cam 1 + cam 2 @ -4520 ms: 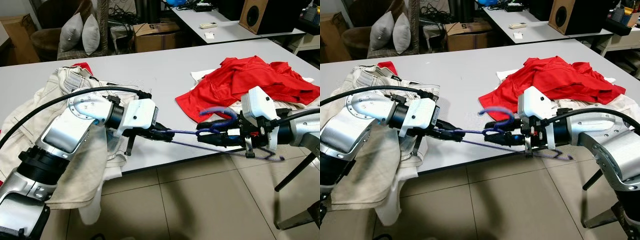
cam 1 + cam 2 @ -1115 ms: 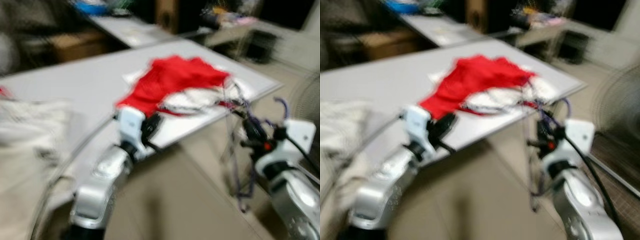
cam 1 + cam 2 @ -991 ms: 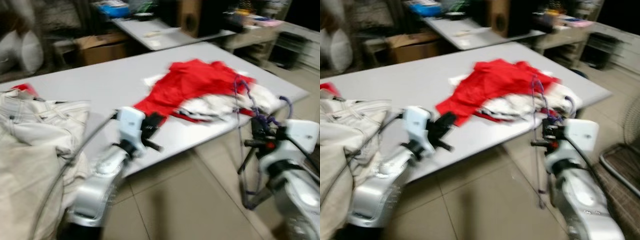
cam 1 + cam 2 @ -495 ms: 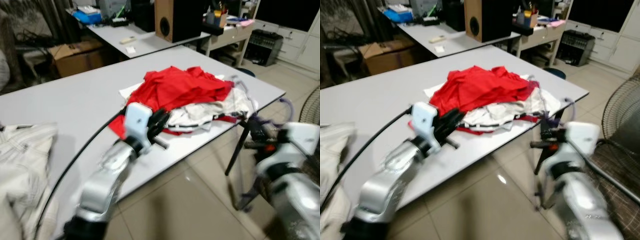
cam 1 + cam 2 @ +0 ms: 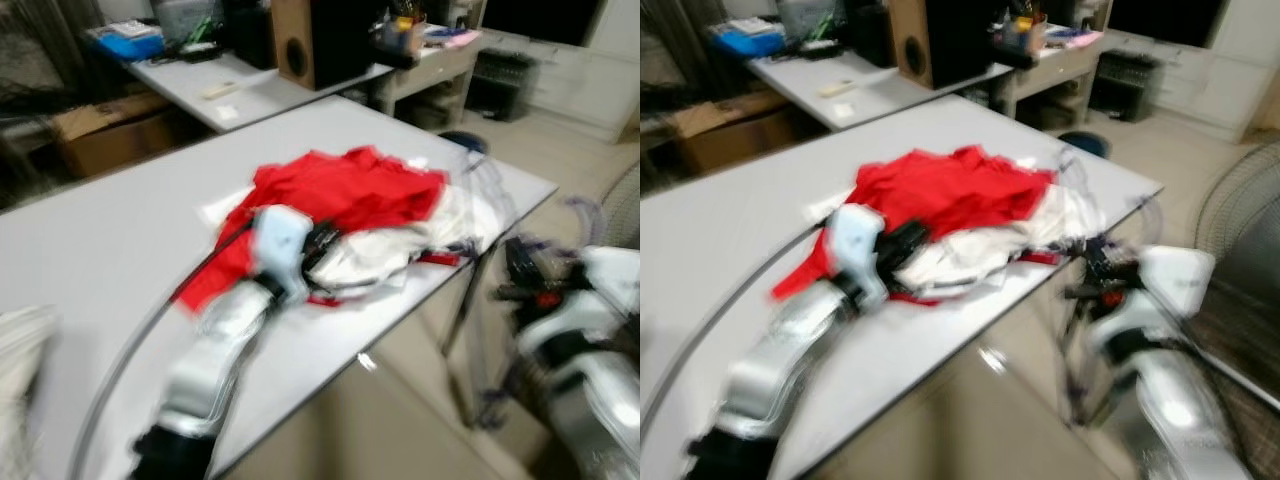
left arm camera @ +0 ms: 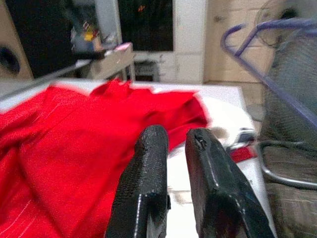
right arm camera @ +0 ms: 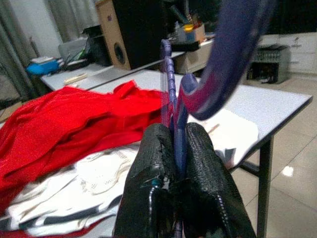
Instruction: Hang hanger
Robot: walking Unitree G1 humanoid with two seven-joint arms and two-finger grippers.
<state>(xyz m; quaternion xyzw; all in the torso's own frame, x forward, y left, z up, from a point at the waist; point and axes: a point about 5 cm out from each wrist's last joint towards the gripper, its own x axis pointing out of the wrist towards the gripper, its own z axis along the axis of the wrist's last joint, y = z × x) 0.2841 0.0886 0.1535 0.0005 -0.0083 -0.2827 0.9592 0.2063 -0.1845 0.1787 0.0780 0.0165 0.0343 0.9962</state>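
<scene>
The right pincer [image 7: 173, 148] is gripping the purple hanger [image 7: 171, 84] upright, just off the grey worktop [image 5: 760, 200] edge beside the red garment [image 5: 940, 185]. The left pincer [image 6: 173, 148], nearly closed and empty, is hovering over that garment. Judging by this, the hanger is being carried, and hanging it is yet to happen.
</scene>
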